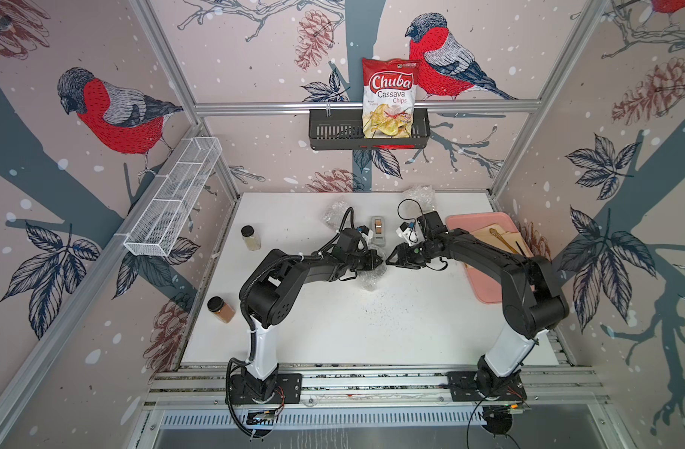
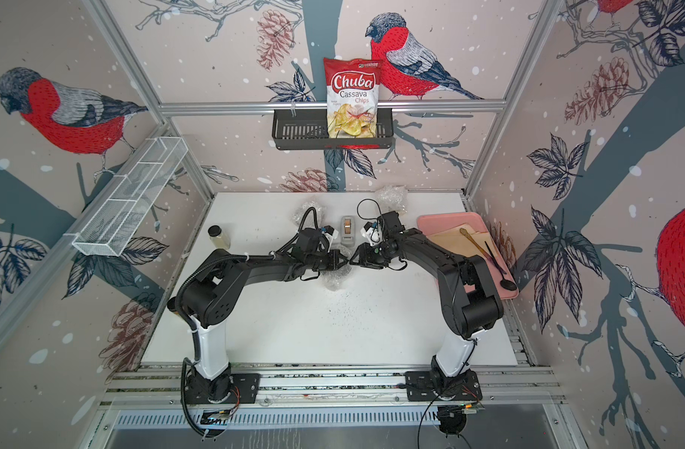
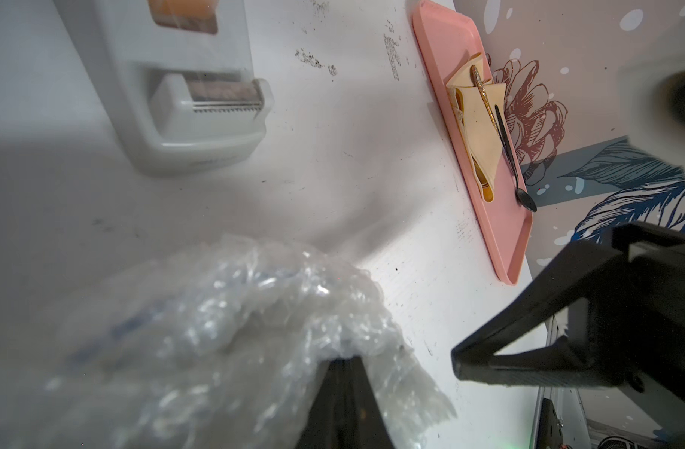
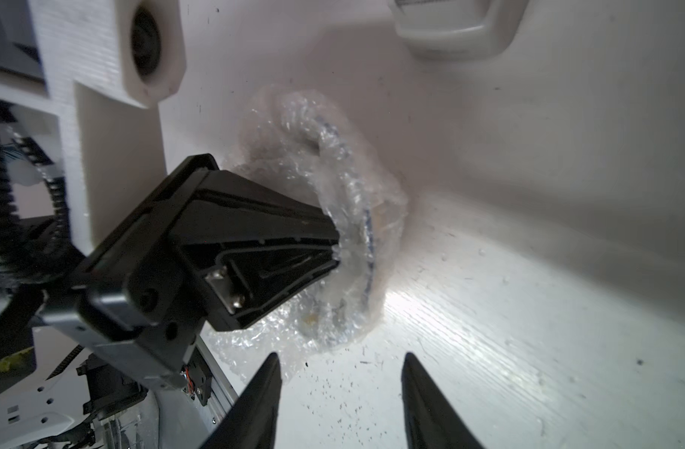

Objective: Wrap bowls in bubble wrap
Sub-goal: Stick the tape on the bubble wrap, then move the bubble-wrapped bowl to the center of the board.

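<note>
While the left pincer (image 4: pixel 335 252) pinches the bubble wrap (image 4: pixel 313 155) tight, the right pincer (image 4: pixel 341 357) gapes empty.

A white table (image 1: pixel 333 330) is carrying everything. A grey tape dispenser (image 1: pixel 378 230) is sitting toward its 12 o'clock edge. A pink tray (image 1: pixel 483 285) is lying at 3 o'clock by the side wall. It is holding folded tan paper (image 1: pixel 481 233), with a gold spoon (image 1: pixel 502 239) lying across the paper and a black spoon (image 2: pixel 497 265) lying just beside it. A black-lidded jar of pale contents (image 1: pixel 250 237) is standing at 10 o'clock, and an orange-brown jar (image 1: pixel 221 309) is standing at 8 o'clock. Beyond 12 o'clock a black basket (image 1: pixel 333 132) is hanging on the back rail, holding a Chuba cassava chips bag (image 1: pixel 389 97) upright. A white wire basket (image 1: pixel 173 198) is hanging on the wall at 10 o'clock.
</note>
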Controlling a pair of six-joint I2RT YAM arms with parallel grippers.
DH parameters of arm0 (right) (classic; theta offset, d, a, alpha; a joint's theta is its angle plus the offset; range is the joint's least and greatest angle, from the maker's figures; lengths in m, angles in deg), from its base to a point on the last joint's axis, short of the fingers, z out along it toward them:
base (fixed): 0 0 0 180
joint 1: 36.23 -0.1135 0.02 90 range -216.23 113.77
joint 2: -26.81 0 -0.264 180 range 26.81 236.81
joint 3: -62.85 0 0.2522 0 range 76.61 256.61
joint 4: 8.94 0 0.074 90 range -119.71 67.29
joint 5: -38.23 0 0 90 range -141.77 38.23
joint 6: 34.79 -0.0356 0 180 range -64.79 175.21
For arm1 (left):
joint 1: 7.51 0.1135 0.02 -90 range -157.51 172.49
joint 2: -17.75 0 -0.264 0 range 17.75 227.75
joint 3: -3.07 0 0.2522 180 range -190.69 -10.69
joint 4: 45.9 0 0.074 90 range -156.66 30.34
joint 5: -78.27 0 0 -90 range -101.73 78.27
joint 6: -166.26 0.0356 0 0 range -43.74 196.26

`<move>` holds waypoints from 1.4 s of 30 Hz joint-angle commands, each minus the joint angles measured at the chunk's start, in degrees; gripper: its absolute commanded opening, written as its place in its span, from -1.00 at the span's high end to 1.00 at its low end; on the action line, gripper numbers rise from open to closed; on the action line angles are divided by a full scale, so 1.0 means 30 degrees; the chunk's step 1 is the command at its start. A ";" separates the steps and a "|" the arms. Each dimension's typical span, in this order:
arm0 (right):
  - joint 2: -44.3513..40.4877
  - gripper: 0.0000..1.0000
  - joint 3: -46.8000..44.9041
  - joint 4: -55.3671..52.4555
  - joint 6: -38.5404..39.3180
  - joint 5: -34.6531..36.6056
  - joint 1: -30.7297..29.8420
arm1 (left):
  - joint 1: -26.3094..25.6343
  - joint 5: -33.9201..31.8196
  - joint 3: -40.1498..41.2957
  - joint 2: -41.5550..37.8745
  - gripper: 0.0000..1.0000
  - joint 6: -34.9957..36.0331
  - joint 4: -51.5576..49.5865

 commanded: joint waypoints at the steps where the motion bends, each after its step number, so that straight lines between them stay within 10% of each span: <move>1: 0.0141 -0.12 -0.0175 0.0923 -0.0747 0.0110 -0.0351 | -0.0087 -0.0204 -0.0041 0.0108 0.86 0.0085 -0.1820; 13: 0.1648 -0.06 -0.1178 0.4841 -0.2918 0.0192 -0.0727 | -0.0159 -0.0222 -0.0107 0.0167 0.85 0.0024 -0.1876; 27: 0.2069 0.85 -0.1292 0.4078 -0.2177 0.0931 -0.0036 | -0.0175 -0.0537 -0.0163 -0.0007 0.85 0.0105 -0.2077; 42: 0.1413 0.89 -0.1117 0.2690 -0.1344 0.1189 0.0581 | 0.1076 -0.1633 -0.0654 -0.1269 0.76 0.0851 -0.3743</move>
